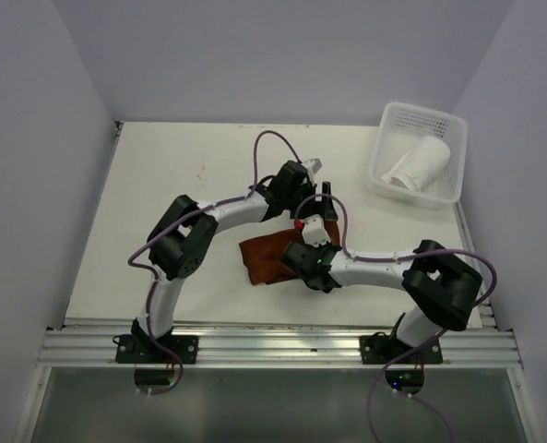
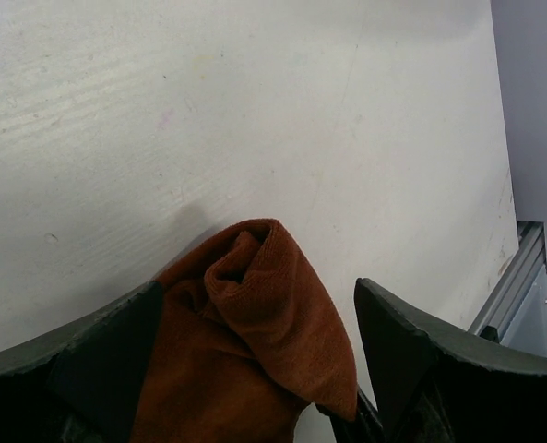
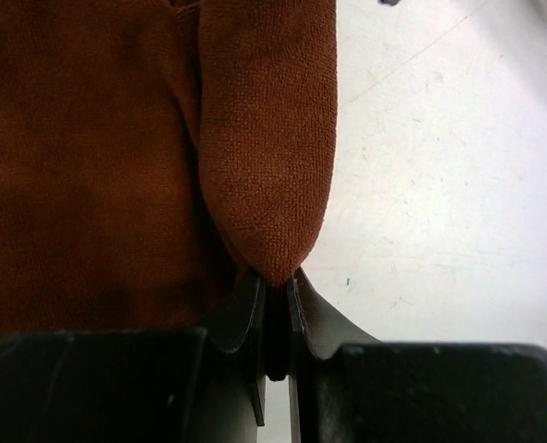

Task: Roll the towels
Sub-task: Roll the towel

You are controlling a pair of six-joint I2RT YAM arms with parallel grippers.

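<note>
- The brown towel (image 1: 264, 260) lay on the table (image 1: 181, 185) near the front edge, about midway across, between the two arms and partly hidden under their wrists
- Its flat part spread out to the left of the grippers, and its right side was gathered into a fold
- The left gripper (image 2: 256, 288) had its jaws spread wide, one finger (image 2: 89, 360) on each side of a rolled-over hump of the brown towel
- In the left wrist view the cloth lay against the left-hand finger, while bare table showed between the cloth and the other finger (image 2: 439, 369), so nothing was pinched there
- The right gripper (image 3: 275, 293) had its jaws pressed together on the tip of a narrow fold of the brown towel, the cloth tapering to a point right where the jaws met
- That fold ran away from the jaws along the edge of a broader sheet of brown cloth that filled the left of the right wrist view, with bare table to its right
- From above, the left arm reached in from the left and the right arm from the right, their wrists close together over the towel's right side
- The white towel (image 1: 419, 164) was rolled into a cylinder and lay slanted inside the basket (image 1: 421, 109)
- The basket, white and perforated, sat at the far right corner of the table, well apart from both grippers
</note>
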